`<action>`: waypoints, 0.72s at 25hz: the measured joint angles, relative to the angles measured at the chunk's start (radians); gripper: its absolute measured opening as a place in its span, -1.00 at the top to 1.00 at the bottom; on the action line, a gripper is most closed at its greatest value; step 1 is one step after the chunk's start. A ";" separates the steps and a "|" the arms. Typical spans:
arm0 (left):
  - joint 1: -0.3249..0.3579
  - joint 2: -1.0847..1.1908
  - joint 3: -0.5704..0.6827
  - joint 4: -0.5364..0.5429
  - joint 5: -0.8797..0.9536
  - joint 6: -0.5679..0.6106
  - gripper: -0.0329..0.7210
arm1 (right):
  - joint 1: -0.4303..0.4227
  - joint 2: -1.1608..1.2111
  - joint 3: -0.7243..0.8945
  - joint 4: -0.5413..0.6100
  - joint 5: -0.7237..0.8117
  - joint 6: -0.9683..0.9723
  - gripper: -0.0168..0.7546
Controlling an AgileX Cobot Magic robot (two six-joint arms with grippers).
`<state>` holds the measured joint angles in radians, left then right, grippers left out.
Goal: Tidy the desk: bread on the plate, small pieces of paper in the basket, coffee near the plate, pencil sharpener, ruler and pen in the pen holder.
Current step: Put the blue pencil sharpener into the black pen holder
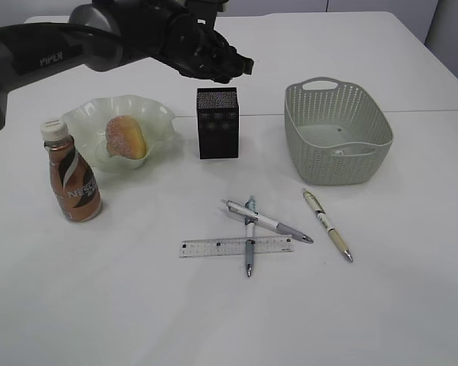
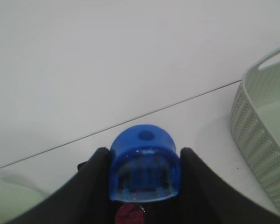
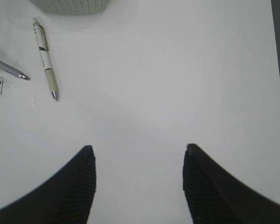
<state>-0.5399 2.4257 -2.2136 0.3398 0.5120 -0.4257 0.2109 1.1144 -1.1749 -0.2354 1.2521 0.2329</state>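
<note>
Left gripper (image 2: 144, 186) pinching blue plastic pencil sharpener (image 2: 145, 163). Black box pen holder (image 1: 217, 122) just below. Next: let go. Right gripper (image 3: 139, 161) spread, empty.

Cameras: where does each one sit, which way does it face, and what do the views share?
Exterior: in front of the desk, slanting down at plate, pen holder and basket; left arm shows.
Left wrist: behind the left end effector, facing forward over the blue pencil sharpener; basket at right.
Right wrist: above the open right end effector, facing down at the table.
Shared: the beige pen, exterior and right wrist.
</note>
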 joint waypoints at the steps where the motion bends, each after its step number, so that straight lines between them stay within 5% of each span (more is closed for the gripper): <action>1: 0.000 0.000 0.000 0.000 0.000 0.000 0.06 | 0.000 0.000 0.000 0.000 0.000 0.000 -0.25; 18: 0.000 0.000 0.000 0.006 -0.018 0.000 -0.06 | 0.000 0.000 0.000 -0.002 0.002 0.000 -0.25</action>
<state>-0.5399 2.4257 -2.2136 0.3463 0.4939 -0.4257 0.2109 1.1144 -1.1749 -0.2376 1.2537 0.2329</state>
